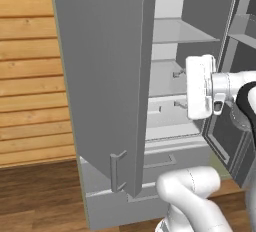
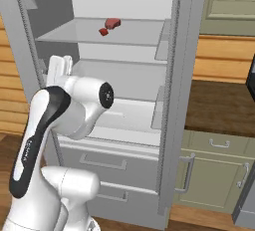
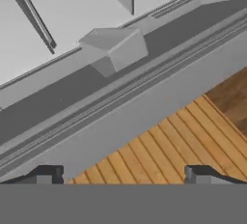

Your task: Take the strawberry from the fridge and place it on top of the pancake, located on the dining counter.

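The tall light-grey double-door fridge (image 1: 105, 76) stands open, both doors swung out, with pale shelves and lower drawers on show. In the right base view, the small red rounded strawberry (image 2: 103, 32) lies on the upper grey shelf (image 2: 124, 36) inside the fridge, toward eleven o'clock of the frame. Just beside it, at its one o'clock, sits a second red lump (image 2: 113, 23), a little larger; the two look apart, though only barely.

The white arm with dark joints reaches up in front of the open compartment. In the left base view its white hand (image 1: 201, 87) sits at about three o'clock of the frame, level with the middle shelves and below the shelf that carries the strawberry. In the right base view the hand shows beside the arm's round joint (image 2: 94, 98), and the strawberry lies above it to the right.

In the hand view, the two-finger gripper (image 3: 123, 175) shows its two dark fingertips (image 3: 48, 174) at seven and five o'clock, set wide apart with nothing between them. Beyond them run a grey edge of the fridge with its seal grooves, a small grey bracket at eleven o'clock, and a light wooden plank wall (image 3: 159, 150) from five o'clock outward.
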